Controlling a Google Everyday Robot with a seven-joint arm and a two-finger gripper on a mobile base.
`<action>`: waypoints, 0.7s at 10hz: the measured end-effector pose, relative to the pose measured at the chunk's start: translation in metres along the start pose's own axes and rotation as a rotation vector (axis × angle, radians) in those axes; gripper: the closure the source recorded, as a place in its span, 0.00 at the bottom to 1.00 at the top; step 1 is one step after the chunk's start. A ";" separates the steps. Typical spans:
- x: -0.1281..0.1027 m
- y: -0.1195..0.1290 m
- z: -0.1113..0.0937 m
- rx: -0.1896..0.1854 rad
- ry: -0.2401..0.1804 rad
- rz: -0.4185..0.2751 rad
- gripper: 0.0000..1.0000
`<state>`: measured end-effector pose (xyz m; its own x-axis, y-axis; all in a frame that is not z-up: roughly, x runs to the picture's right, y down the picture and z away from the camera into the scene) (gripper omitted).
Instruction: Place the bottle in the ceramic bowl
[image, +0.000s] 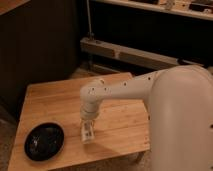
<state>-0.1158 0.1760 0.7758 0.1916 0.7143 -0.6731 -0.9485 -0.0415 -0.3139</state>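
The glossy black ceramic bowl (44, 141) sits on the front left corner of the wooden table (125, 120). My gripper (87, 133) points straight down over the table's front part, a short way right of the bowl. It is shut and empty, a little above the table top. My white arm (125, 90) reaches in from the right and hides the table's right edge.
Behind the table are a dark wall and a low pale ledge (130, 52). The table's front edge (100, 157) runs just below the gripper. My arm's large white housing (182, 125) fills the lower right.
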 end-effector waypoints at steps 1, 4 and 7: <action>-0.002 0.010 -0.002 -0.032 0.006 0.004 1.00; 0.009 0.080 0.000 -0.134 0.044 -0.085 1.00; 0.020 0.119 0.002 -0.233 0.077 -0.171 0.90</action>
<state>-0.2251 0.1865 0.7262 0.3704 0.6701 -0.6433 -0.8194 -0.0906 -0.5661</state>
